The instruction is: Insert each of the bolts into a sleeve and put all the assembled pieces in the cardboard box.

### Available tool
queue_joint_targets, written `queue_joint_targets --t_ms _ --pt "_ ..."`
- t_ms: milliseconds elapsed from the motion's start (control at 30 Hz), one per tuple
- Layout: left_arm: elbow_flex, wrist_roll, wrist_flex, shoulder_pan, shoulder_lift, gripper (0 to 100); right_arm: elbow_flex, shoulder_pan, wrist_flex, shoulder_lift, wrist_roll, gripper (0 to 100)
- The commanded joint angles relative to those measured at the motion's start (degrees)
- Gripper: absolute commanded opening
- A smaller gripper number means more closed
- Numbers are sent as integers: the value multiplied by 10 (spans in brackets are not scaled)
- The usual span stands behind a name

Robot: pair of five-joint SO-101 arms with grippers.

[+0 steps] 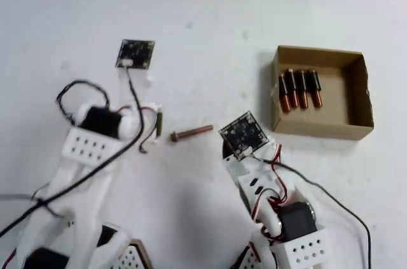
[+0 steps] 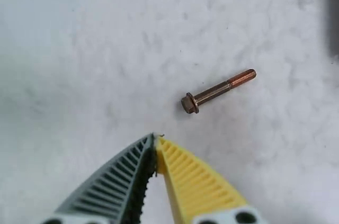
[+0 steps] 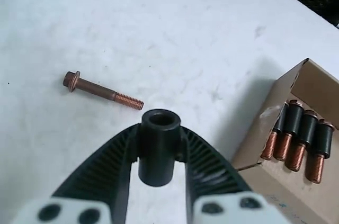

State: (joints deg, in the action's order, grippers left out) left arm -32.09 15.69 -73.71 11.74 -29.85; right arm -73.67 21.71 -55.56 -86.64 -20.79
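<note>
High view: one loose bolt lies flat on the white table between my two arms. The cardboard box sits well off to its right, with four assembled pieces side by side inside. Left wrist view: my left gripper has its jaws closed together on nothing, the tips near the bolt's head but not touching it. Right wrist view: my right gripper is clamped on a black sleeve, its bore facing the camera, with the bolt to one side and the box to the other.
</note>
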Motion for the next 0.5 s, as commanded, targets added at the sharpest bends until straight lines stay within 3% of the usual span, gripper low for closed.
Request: queue_joint_targets --t_ms 0,200,367,467 --pt "65 29 11 7 63 24 -1 -1 15 -19 4 17" --pt "127 52 11 8 146 40 -18 -1 15 -44 2 17" --pt "142 108 1 12 183 181 -29 -6 14 -69 2 17" --pt "141 85 -24 41 209 234 -29 -28 13 -81 2 17"
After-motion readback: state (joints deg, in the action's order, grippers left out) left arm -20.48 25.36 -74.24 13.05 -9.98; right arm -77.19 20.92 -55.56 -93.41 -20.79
